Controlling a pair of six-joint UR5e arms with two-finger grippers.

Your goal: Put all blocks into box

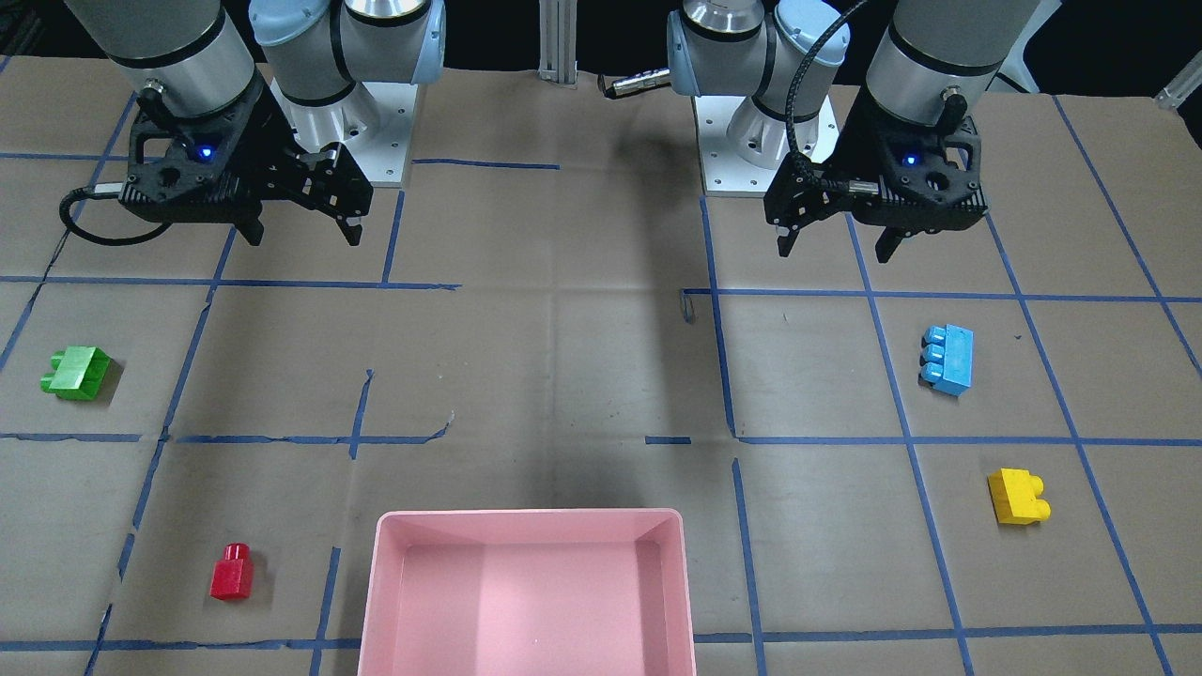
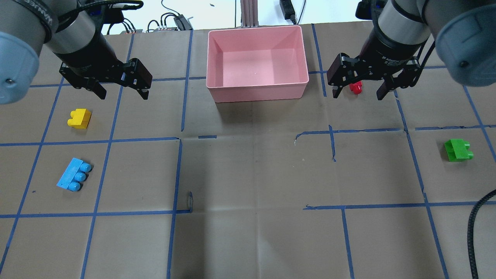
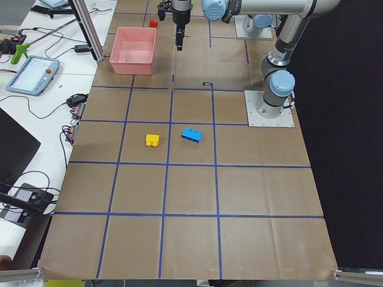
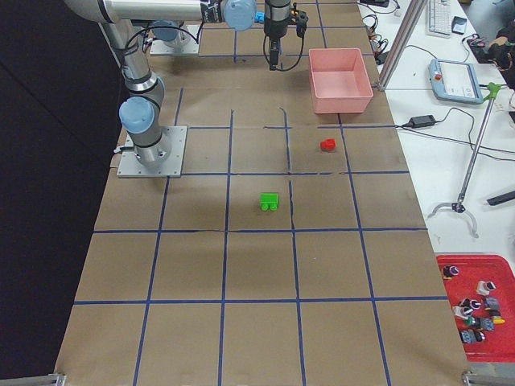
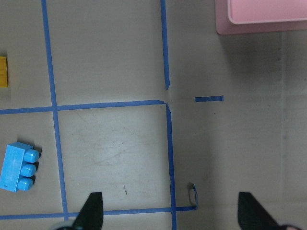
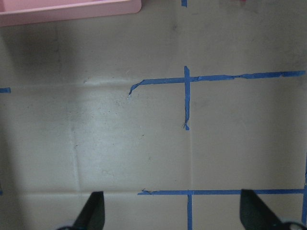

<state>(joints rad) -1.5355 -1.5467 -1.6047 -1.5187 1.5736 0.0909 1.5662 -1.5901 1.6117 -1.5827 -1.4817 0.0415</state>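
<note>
The pink box (image 2: pixel 257 93) stands at the table's far middle, empty. The yellow block (image 2: pixel 80 118) and the light-blue block (image 2: pixel 74 176) lie on my left side. The green block (image 2: pixel 458 150) and the red block (image 2: pixel 355 88) lie on my right side. My left gripper (image 2: pixel 124 95) is open and empty, high above the table near the yellow block. My right gripper (image 2: pixel 357 95) is open and empty, high above the table, right of the box. The left wrist view shows the blue block (image 5: pixel 19 167) and a box corner (image 5: pixel 264 19).
Brown paper with blue tape grid lines covers the table (image 2: pixel 255 174). The two arm bases (image 1: pixel 751 141) stand at the robot's edge. A black cable (image 2: pixel 474 228) hangs at the right. Operator desks with a tablet (image 3: pixel 33 75) run along the far edge.
</note>
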